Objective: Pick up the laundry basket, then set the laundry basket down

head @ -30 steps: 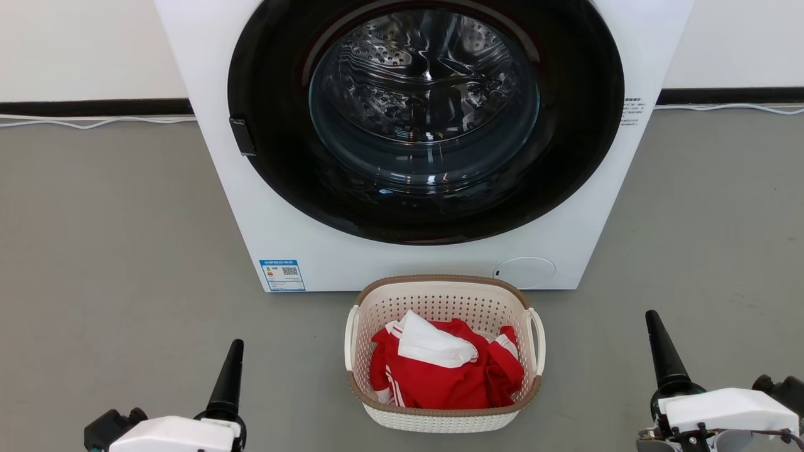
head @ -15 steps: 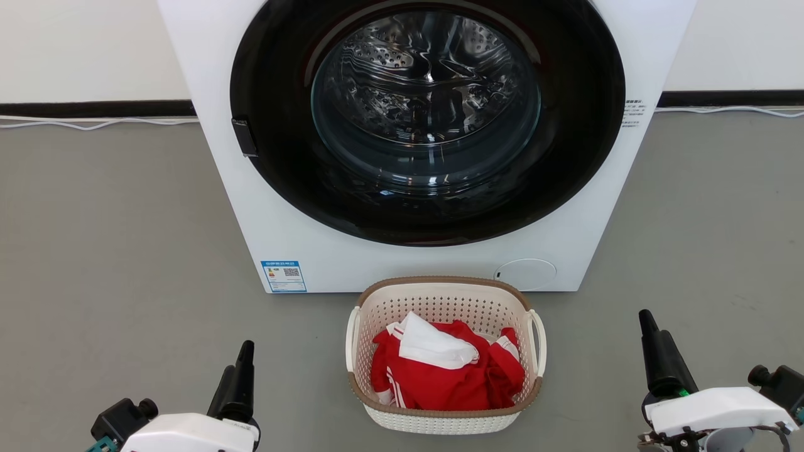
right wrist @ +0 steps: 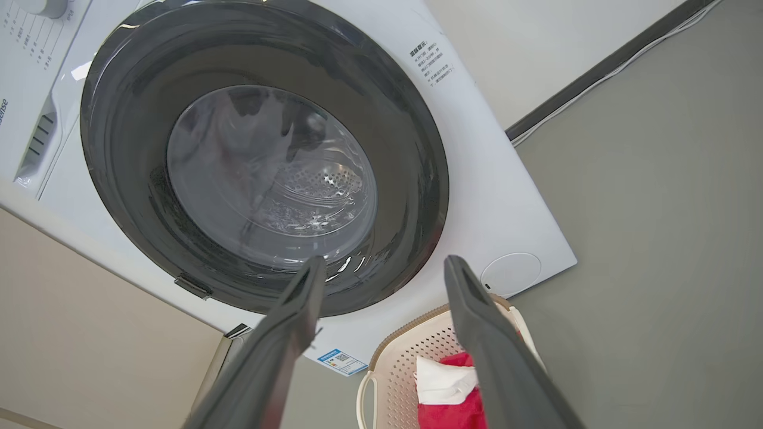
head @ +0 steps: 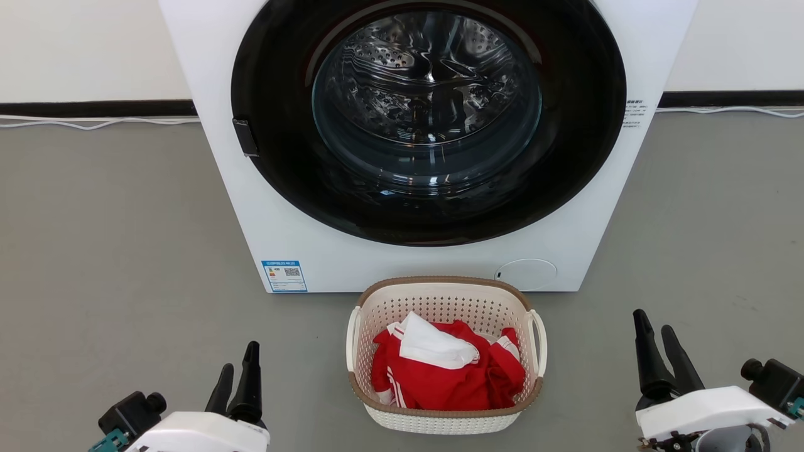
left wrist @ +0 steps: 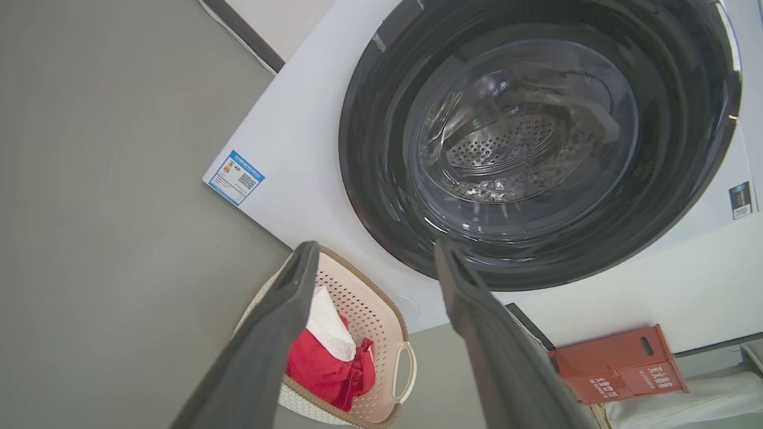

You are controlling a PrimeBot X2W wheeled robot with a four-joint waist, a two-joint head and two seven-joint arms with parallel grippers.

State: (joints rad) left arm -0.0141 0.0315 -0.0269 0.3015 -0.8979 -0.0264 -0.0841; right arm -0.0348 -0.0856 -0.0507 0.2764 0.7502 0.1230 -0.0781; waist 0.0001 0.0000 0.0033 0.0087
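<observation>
The grey floor [head: 94,251] carries a white washing machine [head: 301,238], its top cut off in the head view. The right wrist view adds its control panel [right wrist: 30,36]; the left wrist view adds a red box [left wrist: 620,369] beside it. The laundry basket [head: 440,417] stands on the floor just before the machine, between both tools, touching neither. A red garment [head: 452,383] and white cloth [head: 433,345] hide its bottom. The left tool [head: 239,359] and right tool [head: 653,323] each hold 2 fingers spread wide, gripping nothing. The blue label [head: 284,276] is unreadable.
</observation>
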